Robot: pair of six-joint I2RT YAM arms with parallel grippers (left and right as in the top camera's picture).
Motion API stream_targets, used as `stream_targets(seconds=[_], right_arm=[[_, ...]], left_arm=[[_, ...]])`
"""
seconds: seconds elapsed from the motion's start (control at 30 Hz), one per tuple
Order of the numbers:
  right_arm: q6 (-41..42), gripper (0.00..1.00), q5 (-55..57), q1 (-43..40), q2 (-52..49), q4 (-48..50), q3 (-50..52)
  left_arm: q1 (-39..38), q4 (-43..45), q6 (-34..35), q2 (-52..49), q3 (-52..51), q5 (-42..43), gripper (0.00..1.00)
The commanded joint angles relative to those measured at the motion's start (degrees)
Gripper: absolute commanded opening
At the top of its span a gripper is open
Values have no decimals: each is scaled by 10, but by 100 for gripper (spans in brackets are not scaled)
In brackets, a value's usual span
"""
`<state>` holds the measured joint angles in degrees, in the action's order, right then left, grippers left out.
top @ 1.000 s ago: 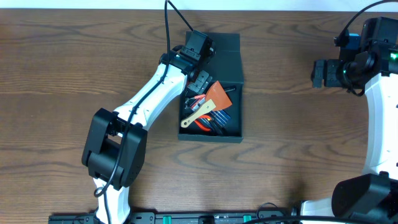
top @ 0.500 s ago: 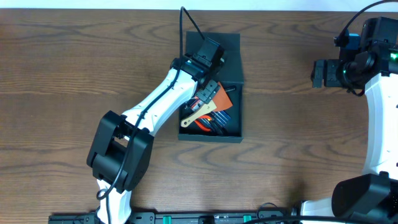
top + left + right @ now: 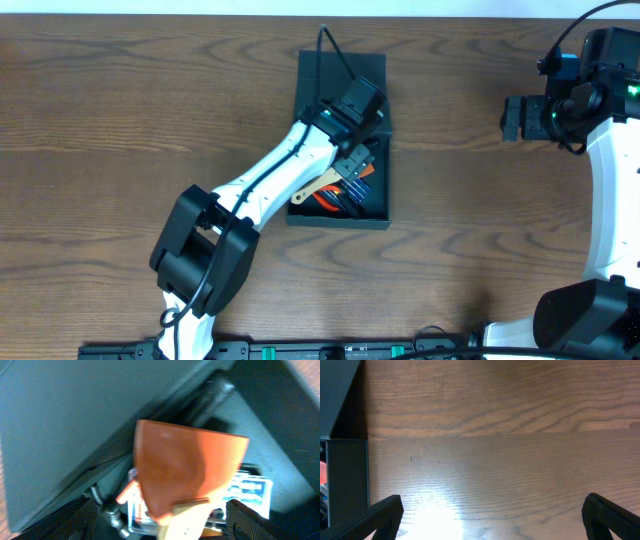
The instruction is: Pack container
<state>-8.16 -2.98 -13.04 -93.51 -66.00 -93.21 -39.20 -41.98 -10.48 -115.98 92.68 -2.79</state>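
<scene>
1. Container (image 3: 338, 223): it stood open on the table (image 3: 120, 120), directly beneath the left gripper (image 3: 358, 153). Its lid (image 3: 340, 75) was swung back beyond the jaws.
2. Left gripper, wrist view: the jaws stood apart and gripped nothing. One dark finger (image 3: 85, 517) showed at each lower corner of the view.
3. Scraper (image 3: 187, 467): the orange blade lay just ahead of the jaws. Its pale wooden handle ran back between them and appeared to touch neither finger.
4. Pack (image 3: 247, 489): blue-labelled, it lay under the blade's edge, just ahead of the right-hand finger.
5. Other contents: red and dark tools lay beneath the scraper, nearer than the jaws in the overhead view. They were too small to name.
6. Right gripper (image 3: 512, 118): it hung over bare table, well apart from the container. The jaws were spread wide and empty, with the fingers (image 3: 370, 520) at the lower corners of the wrist view.
7. From the right wrist, the container's wall showed ahead of the jaws at the far left edge.
</scene>
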Motion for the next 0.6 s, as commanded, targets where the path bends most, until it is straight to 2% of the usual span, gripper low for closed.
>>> stream_targets(seconds=[0.0,0.1,0.57], right_arm=[[-5,99,2,-5,-3,-2,0],[-5,99,1,-5,-3,-4,0],[-4,99,1,-5,-3,-6,0]], left_arm=[[1,-2,5,-1,3,-23,81],[10,-2,5,-1,3,-45,81],[87,21,-6,-1,3,-43,81]])
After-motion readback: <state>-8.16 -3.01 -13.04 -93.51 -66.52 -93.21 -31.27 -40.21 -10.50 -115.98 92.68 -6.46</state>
